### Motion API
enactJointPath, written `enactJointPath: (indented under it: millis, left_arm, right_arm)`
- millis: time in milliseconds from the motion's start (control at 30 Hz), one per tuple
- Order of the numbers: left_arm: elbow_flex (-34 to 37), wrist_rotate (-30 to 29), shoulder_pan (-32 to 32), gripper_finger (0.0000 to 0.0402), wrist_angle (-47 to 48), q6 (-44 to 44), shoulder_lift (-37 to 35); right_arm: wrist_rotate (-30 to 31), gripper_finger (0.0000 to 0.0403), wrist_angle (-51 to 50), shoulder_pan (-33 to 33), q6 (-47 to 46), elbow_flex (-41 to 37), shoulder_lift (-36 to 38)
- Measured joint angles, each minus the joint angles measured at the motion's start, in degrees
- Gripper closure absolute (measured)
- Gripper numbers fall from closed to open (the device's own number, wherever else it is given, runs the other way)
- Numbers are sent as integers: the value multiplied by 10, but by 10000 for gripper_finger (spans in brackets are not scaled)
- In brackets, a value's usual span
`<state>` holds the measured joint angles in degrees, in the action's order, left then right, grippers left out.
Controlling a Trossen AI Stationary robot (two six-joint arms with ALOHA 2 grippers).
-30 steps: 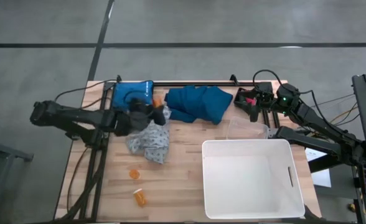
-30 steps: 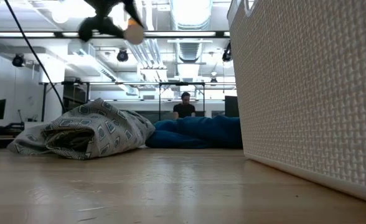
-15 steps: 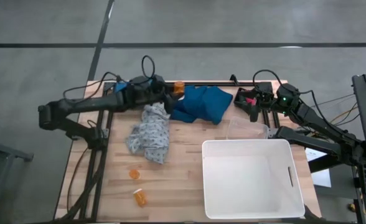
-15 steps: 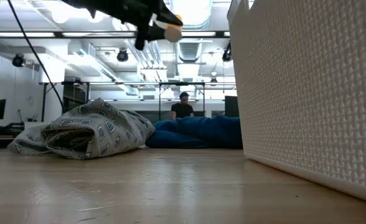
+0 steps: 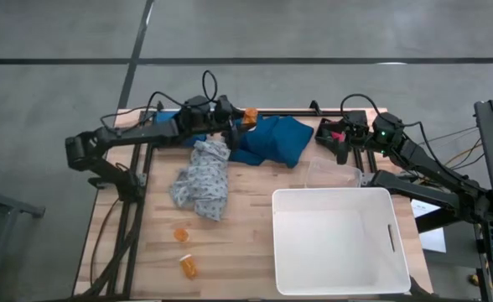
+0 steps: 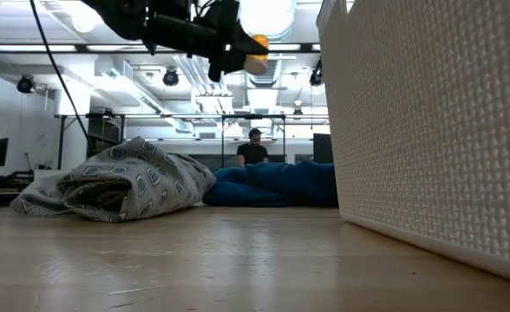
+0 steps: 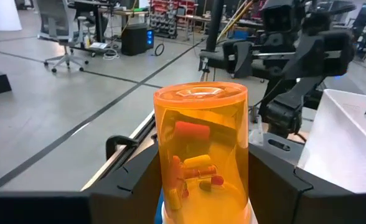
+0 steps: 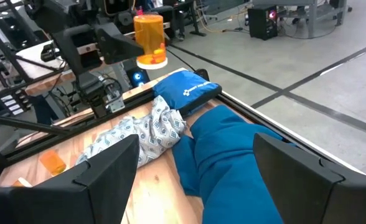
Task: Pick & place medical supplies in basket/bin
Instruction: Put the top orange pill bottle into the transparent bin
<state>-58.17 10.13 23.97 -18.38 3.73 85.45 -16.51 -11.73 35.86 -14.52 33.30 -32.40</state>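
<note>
An orange pill bottle (image 7: 201, 149) with small items inside is held in the air by my left gripper (image 5: 245, 116), above the table's far edge and next to the dark teal garment (image 5: 272, 139). The pale patterned garment (image 5: 203, 179) lies bunched on the table to the near left of it. Two more orange bottles (image 5: 180, 234) (image 5: 189, 266) lie near the front left. The white bin (image 5: 339, 240) stands at the near right. My right gripper (image 8: 195, 186) waits open at the far right, with nothing between its fingers. My left gripper pinches the bottle's round side wall (image 7: 165, 180) between its two fingers (image 7: 136, 186), one on each side. The fingers come level from the table's left. The bottle stands upright with its white cap (image 8: 152, 61) downward, lifted clear of the table and the cloth.
A blue pouch (image 8: 186, 91) lies at the far edge beside the garments. A clear container (image 5: 332, 174) stands just beyond the bin's far wall. A pink-red item (image 5: 337, 132) sits by the right gripper. Bare wood shows between the patterned garment and the bin.
My left gripper has swung from above the patterned garment toward the table's far edge and to the right, rolling its wrist as it went. It has kept hold of the pill bottle, which now stands cap down beside the teal garment.
</note>
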Motion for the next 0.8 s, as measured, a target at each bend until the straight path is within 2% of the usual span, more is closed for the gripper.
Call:
enactJointPath:
  millis: [333, 500, 800]
  left_arm:
    - [0, 2, 18, 201, 15, -37, 4]
    - [0, 18, 17, 201, 0, -37, 28]
    - [0, 71, 16, 197, -91, 36, 97]
  right_arm:
    - [0, 92, 0, 0, 0, 0, 0]
    - [0, 92, 0, 0, 0, 0, 0]
    - [0, 92, 0, 0, 0, 0, 0]
